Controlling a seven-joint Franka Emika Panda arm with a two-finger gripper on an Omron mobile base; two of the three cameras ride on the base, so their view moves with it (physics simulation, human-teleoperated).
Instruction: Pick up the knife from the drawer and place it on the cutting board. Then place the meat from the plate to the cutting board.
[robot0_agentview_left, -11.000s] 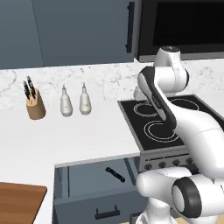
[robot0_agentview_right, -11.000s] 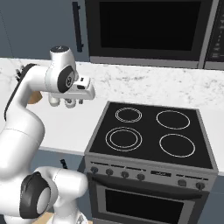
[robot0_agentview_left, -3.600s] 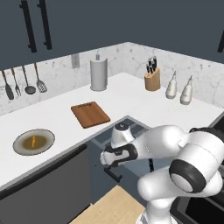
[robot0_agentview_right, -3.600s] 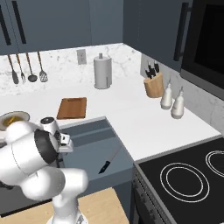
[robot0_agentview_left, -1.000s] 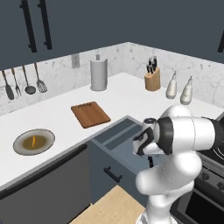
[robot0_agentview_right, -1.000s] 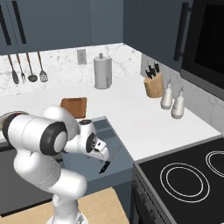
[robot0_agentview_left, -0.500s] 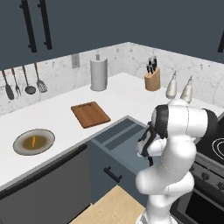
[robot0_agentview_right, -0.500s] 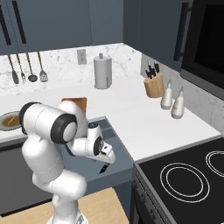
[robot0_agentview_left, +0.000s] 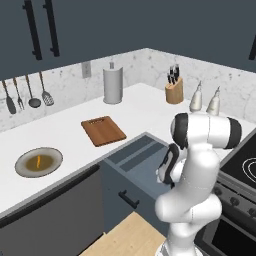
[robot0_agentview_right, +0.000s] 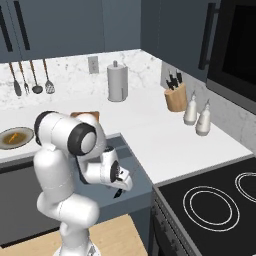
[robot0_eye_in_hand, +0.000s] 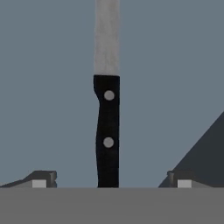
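In the hand view the knife (robot0_eye_in_hand: 107, 131) lies on the floor of the drawer (robot0_eye_in_hand: 52, 87), black riveted handle toward me, grey blade pointing away. My gripper (robot0_eye_in_hand: 111, 181) is open just above it, one fingertip on each side of the handle, touching nothing. From the base, the drawer (robot0_agentview_left: 135, 154) stands pulled out below the counter and the arm bends down into it, gripper (robot0_agentview_left: 165, 172) low inside. The reddish-brown cutting board (robot0_agentview_left: 103, 130) lies bare on the counter behind the drawer. Left of it sits the plate (robot0_agentview_left: 25, 167) with the small orange meat (robot0_agentview_left: 38, 161) at its centre.
A paper towel roll (robot0_agentview_left: 113, 85), a knife block (robot0_agentview_left: 174, 92) and two bottles (robot0_agentview_left: 199, 100) stand along the back of the counter. Utensils (robot0_agentview_left: 25, 95) hang on the wall. The stove (robot0_agentview_right: 210, 205) borders the drawer on the right.
The arm has swung its elbow up and brought the hand lower into the drawer, over the knife. The jaws stayed open.
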